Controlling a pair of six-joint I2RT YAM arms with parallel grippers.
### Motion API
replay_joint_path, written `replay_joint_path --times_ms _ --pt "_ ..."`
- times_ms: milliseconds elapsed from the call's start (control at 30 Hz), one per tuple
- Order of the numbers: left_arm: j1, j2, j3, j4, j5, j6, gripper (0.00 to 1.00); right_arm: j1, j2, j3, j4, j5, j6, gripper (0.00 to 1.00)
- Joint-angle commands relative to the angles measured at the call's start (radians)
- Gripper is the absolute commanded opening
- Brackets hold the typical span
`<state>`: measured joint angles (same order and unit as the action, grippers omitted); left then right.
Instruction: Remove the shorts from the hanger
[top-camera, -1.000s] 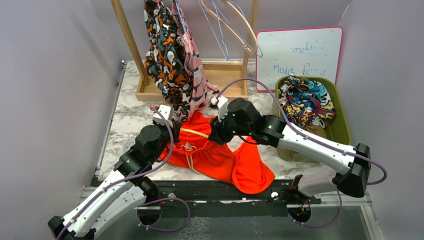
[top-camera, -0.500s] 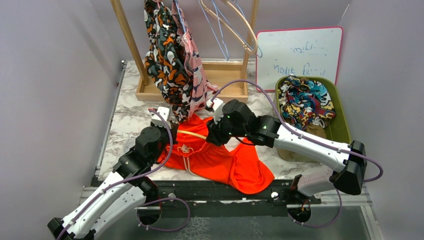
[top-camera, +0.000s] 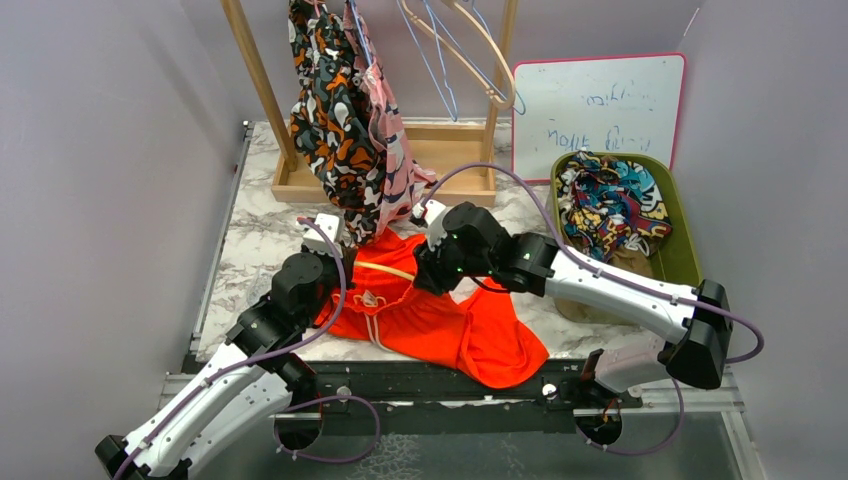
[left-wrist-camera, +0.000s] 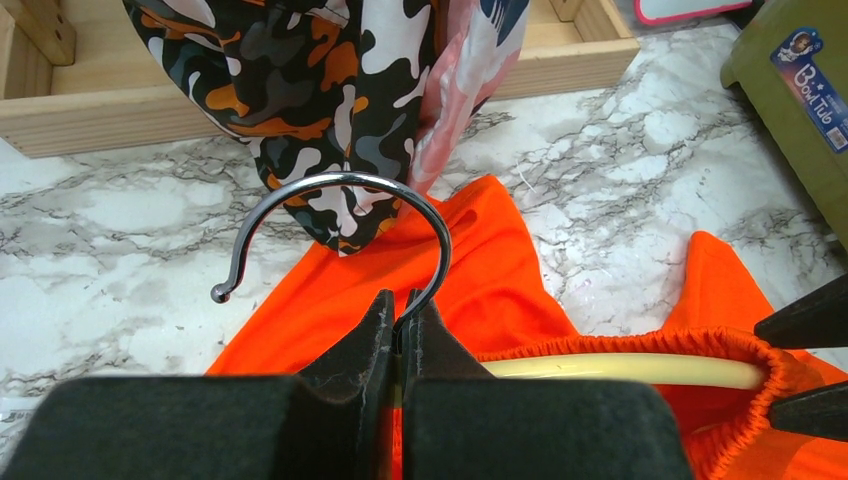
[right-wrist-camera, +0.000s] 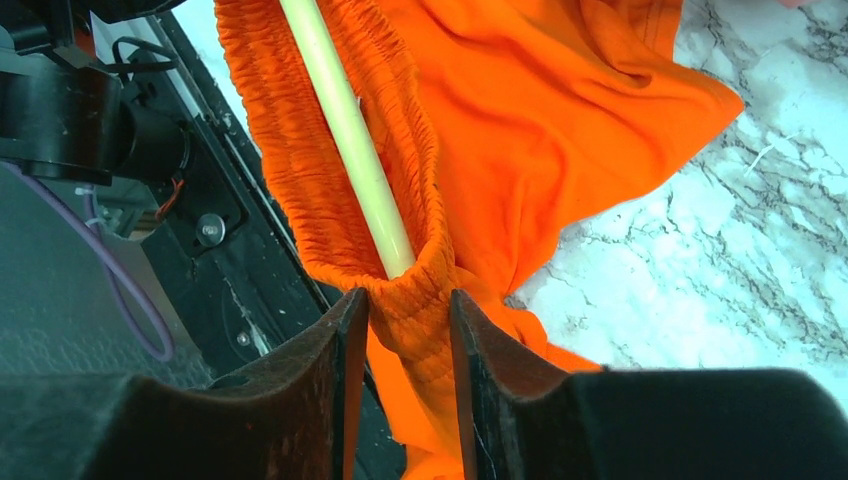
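One pair of orange shorts (top-camera: 440, 320) lies spread on the surface (top-camera: 250, 240) between the two tools, its waistband threaded on one hanger (left-wrist-camera: 620, 370). The left tool (left-wrist-camera: 402, 310) is clamped on the hanger's hook (left-wrist-camera: 330, 182); the right tool (right-wrist-camera: 408, 300) is pinched on the waistband end over the bar tip. Beyond the left tool two printed pairs hang on the rack (top-camera: 258, 70), one blotch pair (top-camera: 325, 110) and one pink pair (top-camera: 392, 150). One multicolour pair (top-camera: 610, 205) tops the bin (top-camera: 680, 250) to the right of the right tool.

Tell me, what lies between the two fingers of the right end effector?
The waistband of the orange shorts, bunched over the tip of the hanger; the right wrist view shows it.
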<state>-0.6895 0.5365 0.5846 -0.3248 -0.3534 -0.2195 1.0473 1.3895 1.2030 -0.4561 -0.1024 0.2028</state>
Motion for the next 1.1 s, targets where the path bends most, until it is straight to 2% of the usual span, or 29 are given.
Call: replay_joint_path --times_ms 0,133,233,433,667,767,967,1067 --pt "0.001 -0.011 0.008 0.032 -0.029 0.006 0.00 0.006 0.001 -0.019 0.025 -0.001 0.011 0.33" --pt "0.000 -0.012 0.009 0.030 -0.028 0.005 0.00 0.007 -0.038 -0.058 0.056 0.040 0.023 0.11" --pt "0.001 -0.014 0.009 0.028 -0.032 0.005 0.00 0.007 -0.060 -0.072 0.060 0.052 0.024 0.02" --pt "0.000 -0.026 0.014 0.003 -0.103 -0.014 0.00 0.006 -0.146 -0.122 0.066 0.213 0.003 0.01" --pt "0.000 -0.111 0.027 -0.076 -0.353 -0.105 0.00 0.001 -0.237 -0.058 0.056 0.498 -0.103 0.01" --pt "0.001 -0.185 0.020 -0.068 -0.378 -0.127 0.00 -0.001 -0.220 0.054 0.073 0.457 -0.176 0.01" --pt "0.001 -0.301 -0.009 -0.011 -0.377 -0.120 0.00 -0.002 -0.116 0.321 0.097 0.164 -0.216 0.01" --pt "0.001 -0.347 -0.017 -0.002 -0.398 -0.122 0.00 -0.001 -0.087 0.347 0.108 0.099 -0.216 0.01"
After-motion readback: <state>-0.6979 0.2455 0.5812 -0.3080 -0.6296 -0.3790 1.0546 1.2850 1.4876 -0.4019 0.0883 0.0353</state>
